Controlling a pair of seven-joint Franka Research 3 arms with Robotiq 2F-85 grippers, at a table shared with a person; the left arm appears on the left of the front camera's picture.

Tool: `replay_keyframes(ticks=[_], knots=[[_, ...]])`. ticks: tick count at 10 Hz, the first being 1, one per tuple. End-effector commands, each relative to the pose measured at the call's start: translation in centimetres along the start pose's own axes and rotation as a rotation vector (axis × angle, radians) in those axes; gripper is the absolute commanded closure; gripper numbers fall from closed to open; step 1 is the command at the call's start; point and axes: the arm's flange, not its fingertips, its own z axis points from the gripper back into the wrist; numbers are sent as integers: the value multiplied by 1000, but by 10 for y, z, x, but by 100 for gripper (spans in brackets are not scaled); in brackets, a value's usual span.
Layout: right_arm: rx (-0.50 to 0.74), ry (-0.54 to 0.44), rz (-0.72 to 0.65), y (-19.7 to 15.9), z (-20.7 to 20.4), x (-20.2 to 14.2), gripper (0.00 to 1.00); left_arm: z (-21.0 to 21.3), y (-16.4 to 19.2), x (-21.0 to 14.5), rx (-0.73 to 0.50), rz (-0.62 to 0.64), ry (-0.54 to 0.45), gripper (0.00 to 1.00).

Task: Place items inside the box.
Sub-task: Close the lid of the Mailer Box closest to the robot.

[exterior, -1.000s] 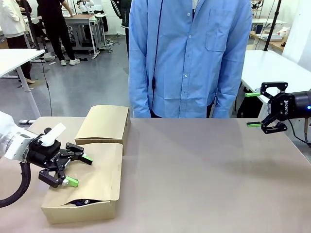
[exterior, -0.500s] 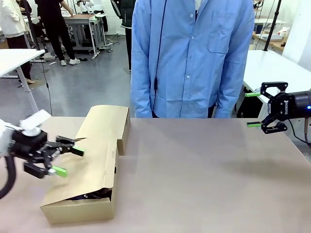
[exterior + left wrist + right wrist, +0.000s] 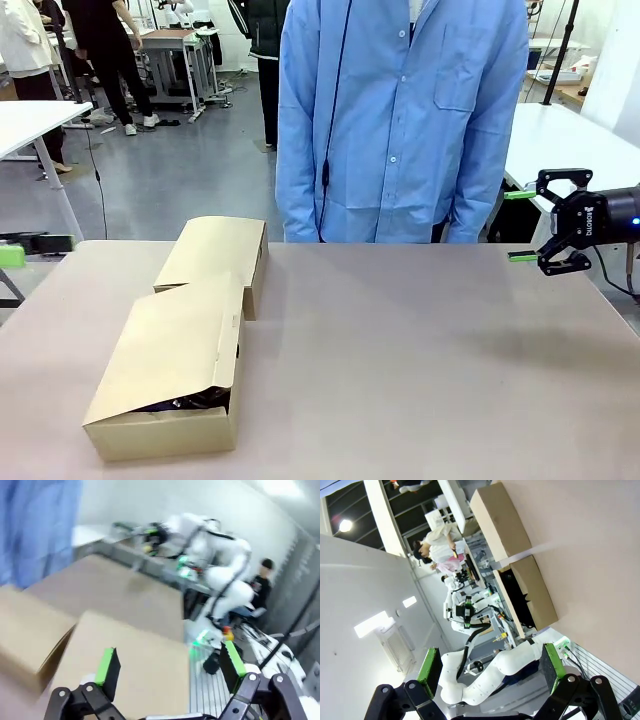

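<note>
The cardboard box [image 3: 170,370] lies at the table's front left, its flap lowered over the opening. Dark items [image 3: 190,403] show through the gap under the flap; I cannot tell them apart. A second cardboard part [image 3: 215,255] stands right behind it. My left gripper [image 3: 25,248] is at the picture's left edge, beyond the table's corner, clear of the box. The blurred left wrist view shows it [image 3: 170,660] open and empty over the cardboard [image 3: 135,665]. My right gripper [image 3: 535,225] hangs open and empty at the far right, far from the box [image 3: 527,592].
A person in a blue shirt [image 3: 400,120] stands at the table's far side, hands out of sight. The brown tabletop [image 3: 430,360] stretches bare from the box to the right edge. White tables stand beyond both sides.
My left gripper has drawn back leftward off the box's flap to the table's edge. The flap stays resting over the box. The right arm has not moved.
</note>
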Motion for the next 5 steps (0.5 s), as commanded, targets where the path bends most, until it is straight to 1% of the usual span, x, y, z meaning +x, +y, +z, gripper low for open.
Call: replay_keyframes(ticks=[1,2,3,4,5], knots=[[19,0,19,2,-3,0,0,-26,-19,-30,329,522,7,0],[19,0,19,2,-3,0,0,-21,-8,-37,336,672,52,0],[19,0,19,2,-3,0,0,-17,4,-39,293,794,50,0],[19,0,19,2,-3,0,0,27,20,-9,242,242,43,0],[19,0,19,2,-3,0,0,27,20,-9,242,242,43,0]])
